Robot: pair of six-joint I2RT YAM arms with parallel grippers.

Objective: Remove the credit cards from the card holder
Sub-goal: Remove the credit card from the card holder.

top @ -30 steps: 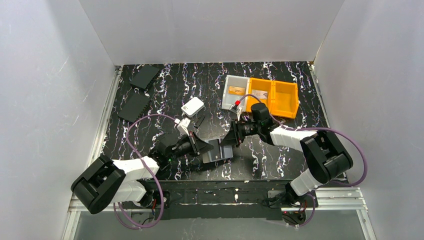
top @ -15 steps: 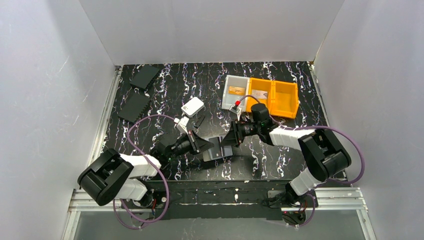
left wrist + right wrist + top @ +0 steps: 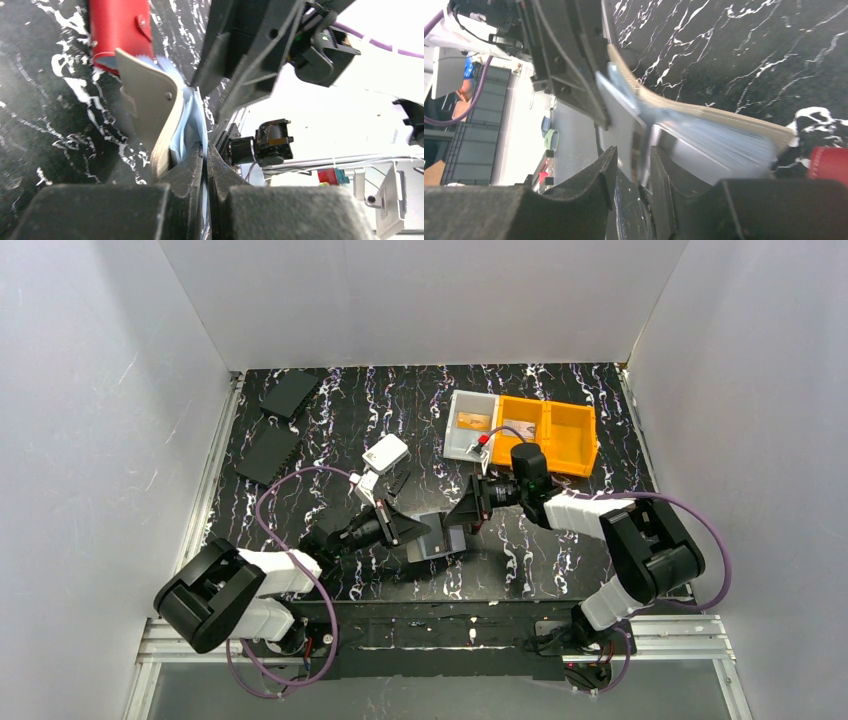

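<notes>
Card holder (image 3: 150,100) pinched by left hand (image 3: 205,148) (right hand (image 3: 633,150) nips card (image 3: 620,116)).

We had both arms reaching low and forward, wrists turned inward so the grippers met tip to tip near the middle. Our left gripper (image 3: 424,531) (image 3: 205,152) had its fingers pressed almost together, pinching a thin flap of the card holder (image 3: 150,100). Our right gripper (image 3: 458,522) (image 3: 632,156) stood narrowly parted, clamped on a pale silvery-grey card (image 3: 623,122).
</notes>
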